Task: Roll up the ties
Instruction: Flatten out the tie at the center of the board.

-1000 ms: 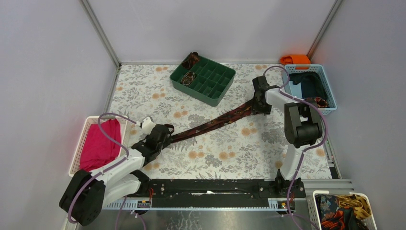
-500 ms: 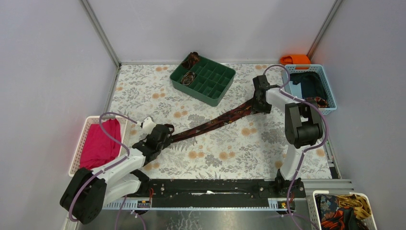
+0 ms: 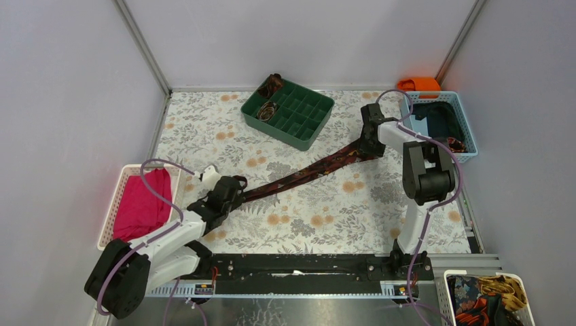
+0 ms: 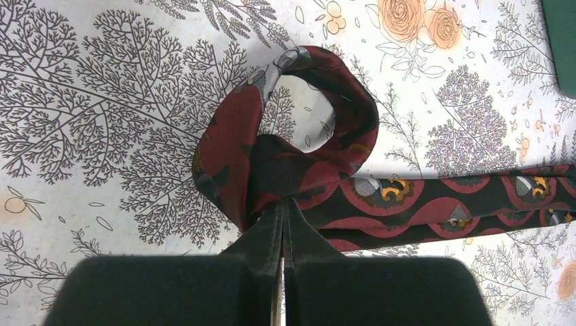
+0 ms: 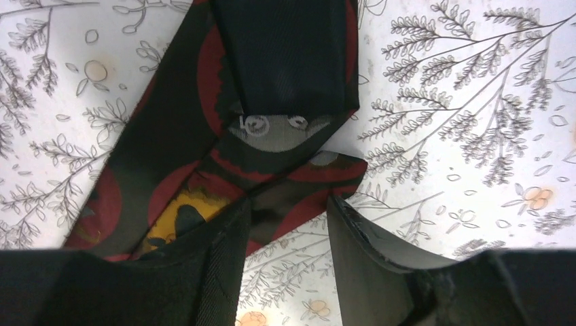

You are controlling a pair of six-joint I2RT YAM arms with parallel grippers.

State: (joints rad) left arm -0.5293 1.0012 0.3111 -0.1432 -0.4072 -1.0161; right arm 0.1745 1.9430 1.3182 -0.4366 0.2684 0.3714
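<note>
A: Where is the tie (image 3: 306, 173) lying?
B: It's lying flat on the floral tablecloth (image 3: 204, 129), running diagonally from the left gripper (image 3: 233, 191) up to the right gripper (image 3: 369, 145). The narrow end is sitting near-left and the wide end far-right.
A: Is the left one gripping?
B: No. In the wrist view its fingers (image 4: 261, 238) are pressing together by the narrow end. Just ahead of the jaws the fabric is curling into one small open loop (image 4: 319, 75), with tablecloth showing through the middle.
A: And the right?
B: Its fingers are standing apart, pinching nothing. The finger (image 5: 217, 265) on the left of the wrist view is sitting over the wide end. The other finger (image 5: 367, 258) is sitting over bare cloth just beside the tie's edge. A dark fold (image 5: 285, 54) is lying across the wide end there.
A: Anything rolled?
B: Two coiled ties (image 3: 266, 110) are sitting in the green divided tray (image 3: 302, 129) at the far side, in cells along its left edge. The second coil (image 3: 273, 84) is sitting in the far corner cell.
A: Anything else nearby?
B: A pink-red cloth (image 3: 144, 204) is lying in the white basket (image 3: 114, 204) at left. A blue basket (image 3: 469, 136) is standing just beside the right arm.
</note>
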